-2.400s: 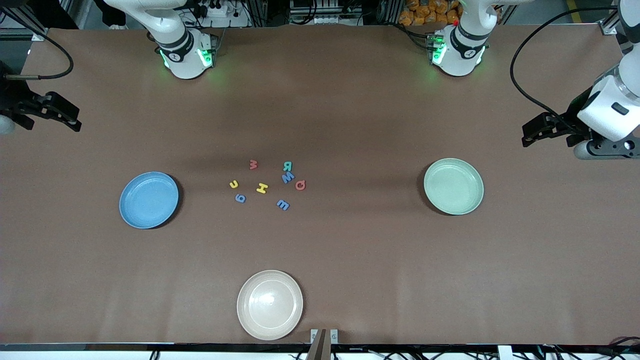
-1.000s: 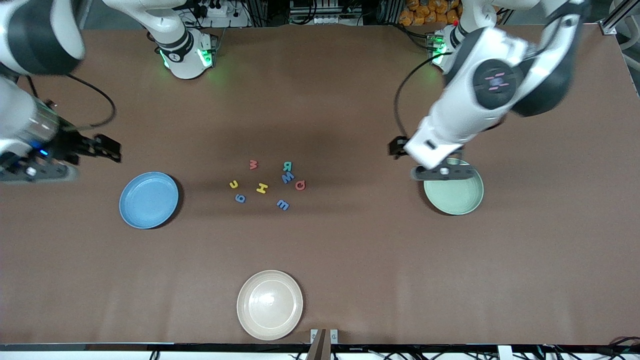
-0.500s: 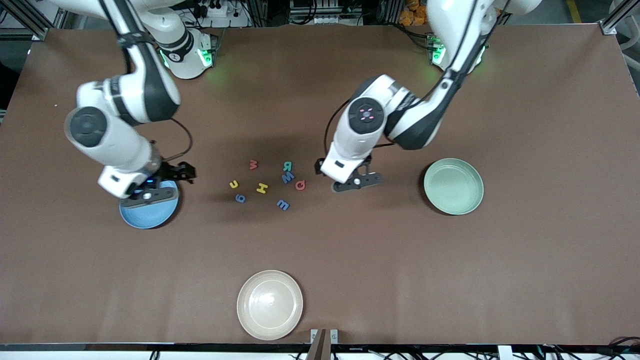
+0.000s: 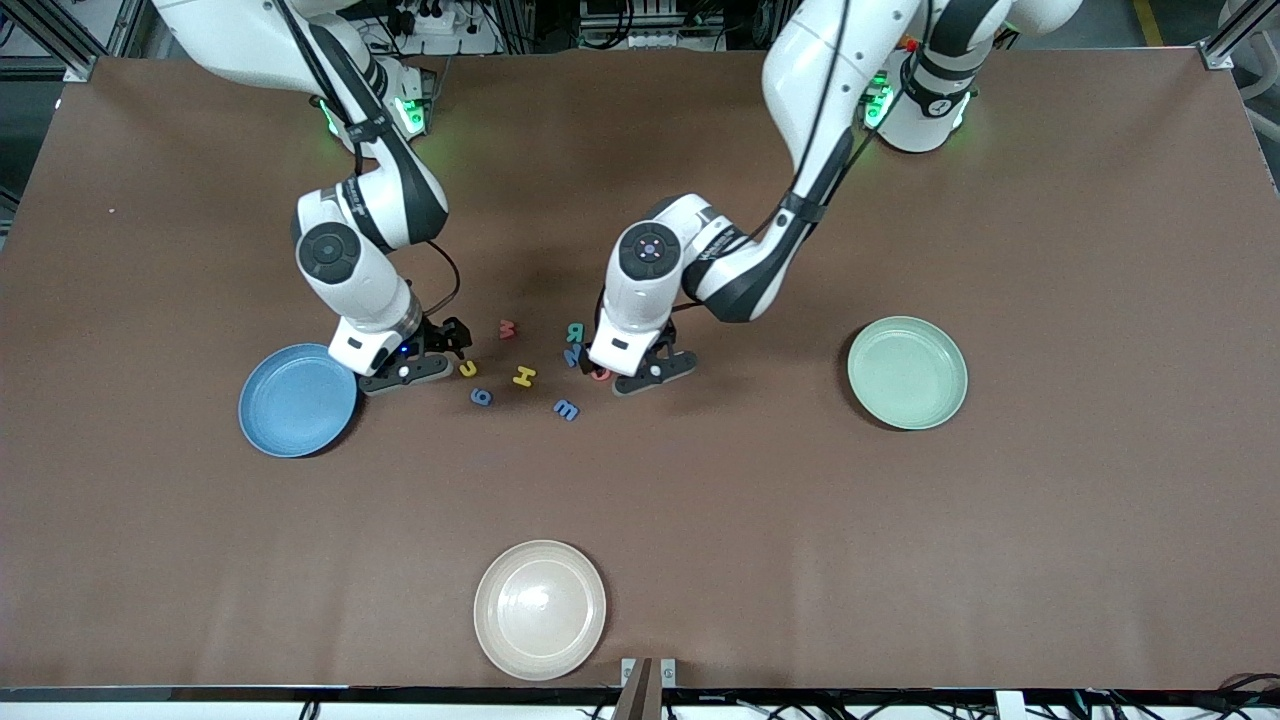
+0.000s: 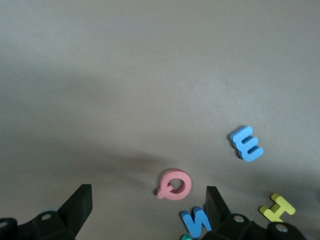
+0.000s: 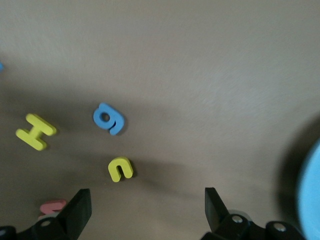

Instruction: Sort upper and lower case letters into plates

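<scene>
Several small letters lie in a cluster mid-table: red w, teal R, yellow H, blue g, blue E, a small yellow letter. My left gripper hangs open low over the pink Q and the blue M; the Q lies between its fingers, close to one fingertip. Between the blue plate and the cluster my right gripper is open, with the yellow letter just ahead of its fingers. The mint green plate holds nothing.
A cream-white plate sits near the table edge closest to the front camera. Both arms reach over the middle of the table from their bases. Bare brown tabletop surrounds the plates and letters.
Both arms have swung in from the table's ends to the letter cluster and come down low. Both grippers stay open. No letter or plate has moved.
</scene>
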Robot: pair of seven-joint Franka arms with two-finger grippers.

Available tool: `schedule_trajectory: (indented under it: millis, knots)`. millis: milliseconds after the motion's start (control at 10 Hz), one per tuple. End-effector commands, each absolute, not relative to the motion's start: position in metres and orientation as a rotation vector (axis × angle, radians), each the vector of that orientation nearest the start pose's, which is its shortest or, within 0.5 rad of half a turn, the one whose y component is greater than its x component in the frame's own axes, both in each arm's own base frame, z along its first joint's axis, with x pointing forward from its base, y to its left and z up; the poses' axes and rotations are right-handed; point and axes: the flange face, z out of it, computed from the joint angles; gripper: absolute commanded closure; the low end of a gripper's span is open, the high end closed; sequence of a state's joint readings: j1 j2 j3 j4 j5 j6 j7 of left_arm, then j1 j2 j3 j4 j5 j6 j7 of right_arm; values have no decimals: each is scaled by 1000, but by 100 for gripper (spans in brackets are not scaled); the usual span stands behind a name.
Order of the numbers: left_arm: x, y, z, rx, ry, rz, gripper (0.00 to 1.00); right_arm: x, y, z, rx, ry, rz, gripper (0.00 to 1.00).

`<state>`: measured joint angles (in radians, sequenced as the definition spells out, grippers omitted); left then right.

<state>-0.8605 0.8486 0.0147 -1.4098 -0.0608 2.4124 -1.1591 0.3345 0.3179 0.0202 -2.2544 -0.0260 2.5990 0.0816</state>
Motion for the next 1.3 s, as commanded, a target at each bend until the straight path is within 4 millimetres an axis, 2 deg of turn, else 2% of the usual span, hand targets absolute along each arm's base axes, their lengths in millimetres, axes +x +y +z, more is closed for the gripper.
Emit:
schedule_trajectory:
  millis: [0, 200, 500, 600, 700, 800, 900, 1000, 1100, 1200]
  knots:
    - [483, -587, 174, -3231, -263, -325, 0, 503, 206, 184, -3097, -472, -56, 0]
    - [483, -589, 174, -3224, -110, -353, 0, 498, 213, 173, -3095, -498, -37, 0]
    - [474, -593, 171, -3217, -98, -338, 2, 494, 219, 164, -3096, -515, -14, 0]
    - [469, -595, 169, -3208, -87, -324, 14, 494, 219, 163, -3096, -518, -9, 0]
    - [466, -595, 166, -3190, -84, -301, 14, 494, 219, 163, -3096, -518, -9, 0]
    - [461, -597, 165, -3183, -72, -290, 18, 495, 218, 164, -3096, -518, -11, 0]
    - [461, -596, 164, -3172, -73, -278, 33, 496, 216, 164, -3096, -515, -14, 0]
    - [460, -596, 163, -3168, -71, -273, 39, 498, 214, 165, -3095, -518, -18, 0]
    - [460, -596, 163, -3167, -71, -272, 51, 499, 215, 166, -3094, -520, -21, 30]
    - [460, -596, 163, -3167, -71, -272, 51, 500, 214, 166, -3094, -518, -25, 86]
